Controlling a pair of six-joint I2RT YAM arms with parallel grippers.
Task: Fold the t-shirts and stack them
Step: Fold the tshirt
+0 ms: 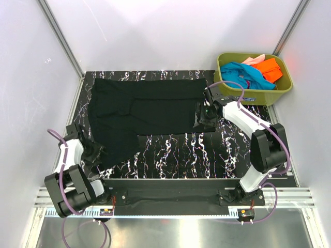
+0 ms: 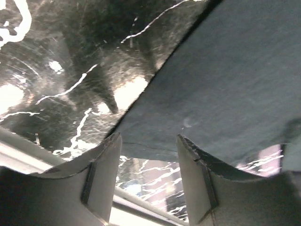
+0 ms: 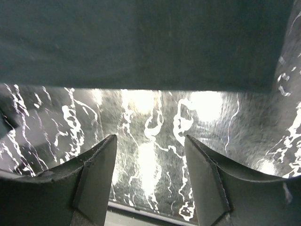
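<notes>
A large black t-shirt [image 1: 142,111] lies spread on the black marbled table [image 1: 207,150], partly folded. My left gripper [image 1: 97,153] is open at the shirt's near left corner; in the left wrist view [image 2: 148,139] the cloth edge [image 2: 216,94] lies just above its fingertips. My right gripper [image 1: 205,122] is open at the shirt's right edge; in the right wrist view [image 3: 150,139] the black cloth [image 3: 141,42] lies just beyond the fingers, with bare table between them. Teal-blue [image 1: 242,74], orange [image 1: 269,68] and pale pink [image 1: 253,60] shirts lie bundled in the tub.
An olive-green plastic tub [image 1: 258,94] stands at the table's back right corner, close to my right arm. White walls enclose the table on the left, back and right. A metal rail [image 1: 165,199] runs along the near edge.
</notes>
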